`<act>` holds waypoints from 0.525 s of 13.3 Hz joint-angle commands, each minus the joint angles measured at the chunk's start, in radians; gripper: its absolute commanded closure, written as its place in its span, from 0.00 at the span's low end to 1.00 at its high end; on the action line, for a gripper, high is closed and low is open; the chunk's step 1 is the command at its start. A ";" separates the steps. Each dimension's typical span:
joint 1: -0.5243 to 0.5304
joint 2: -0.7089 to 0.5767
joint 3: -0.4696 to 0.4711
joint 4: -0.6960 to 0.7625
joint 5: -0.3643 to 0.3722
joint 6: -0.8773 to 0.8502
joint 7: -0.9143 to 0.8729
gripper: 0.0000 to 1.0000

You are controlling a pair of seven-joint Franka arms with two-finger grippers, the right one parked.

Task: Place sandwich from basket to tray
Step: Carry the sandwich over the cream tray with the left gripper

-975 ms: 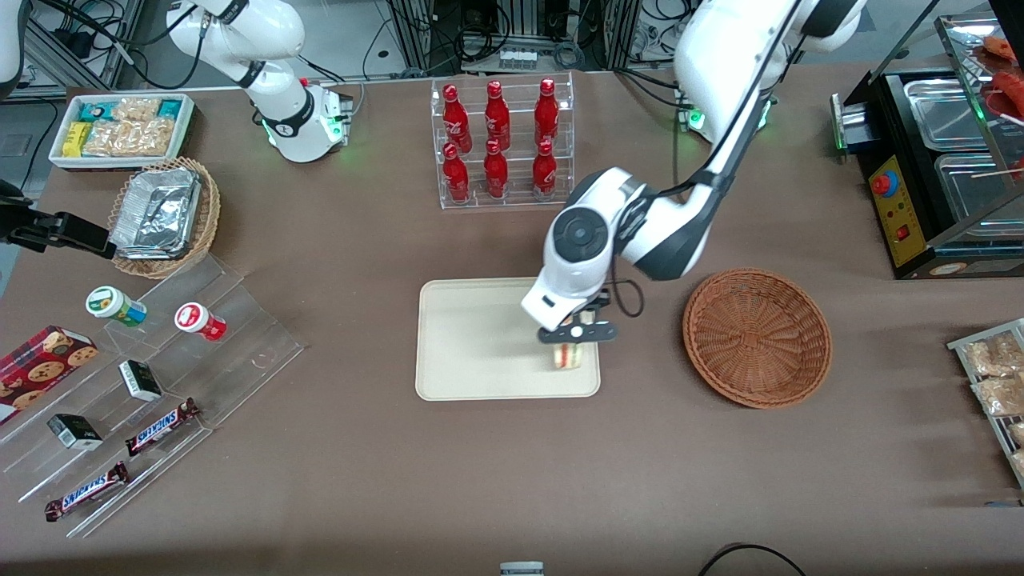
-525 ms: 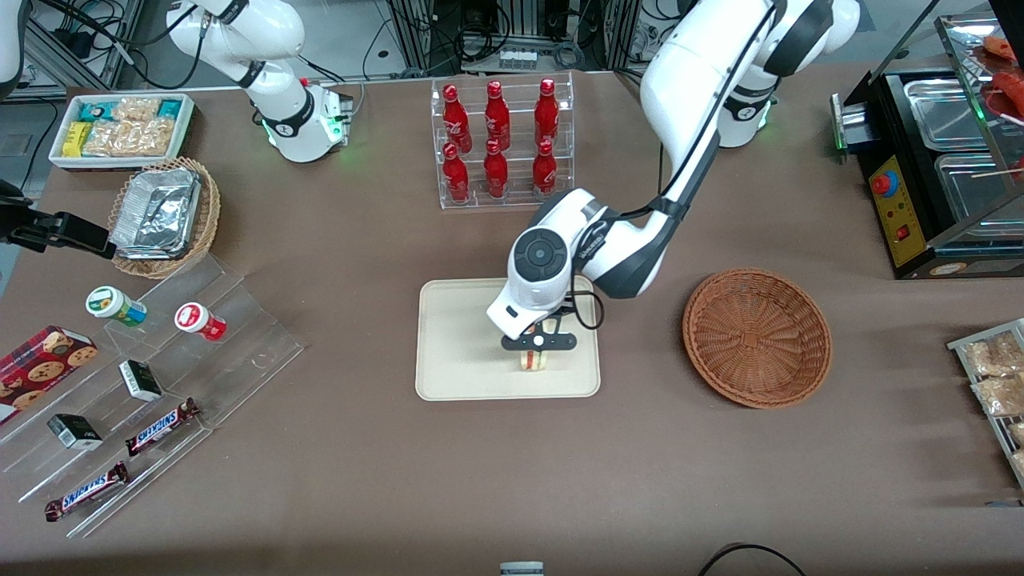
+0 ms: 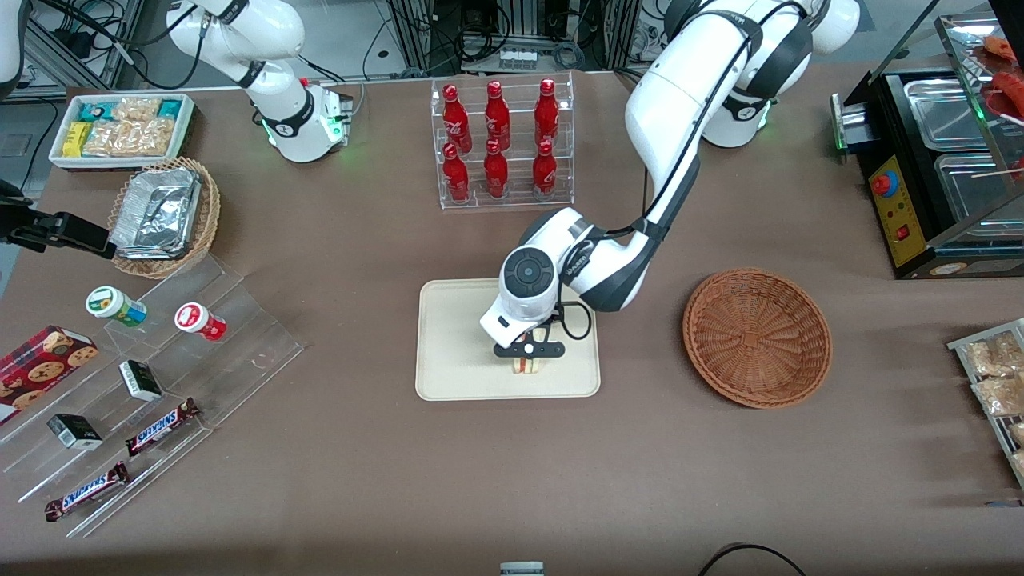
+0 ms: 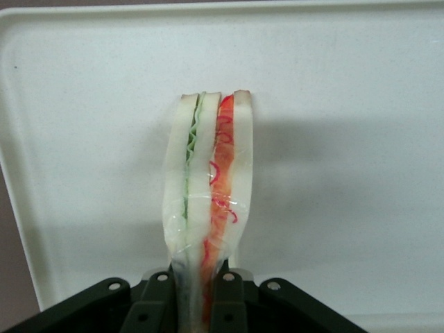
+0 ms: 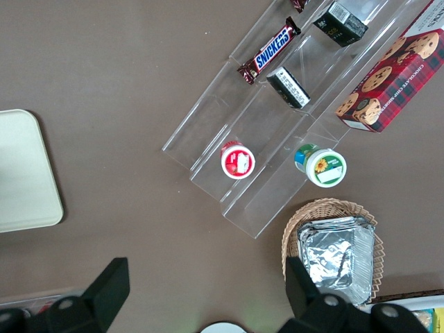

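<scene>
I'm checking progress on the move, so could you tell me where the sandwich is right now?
The sandwich is over the tray, pinched in the tool, near the tray's middle, a little toward the front camera; the basket sits empty beside the tray.

Bright even overhead light, soft shadows, sharp focus, mild glare

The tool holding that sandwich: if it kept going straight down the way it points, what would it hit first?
Probably the flat cream-beige tray. The tool points down over it, shut on the white-bread sandwich wedge, whose lower edge would likely touch first; the remaining gap is unclear.
</scene>
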 commanded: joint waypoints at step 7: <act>-0.024 0.022 0.011 0.033 0.007 -0.002 -0.063 0.00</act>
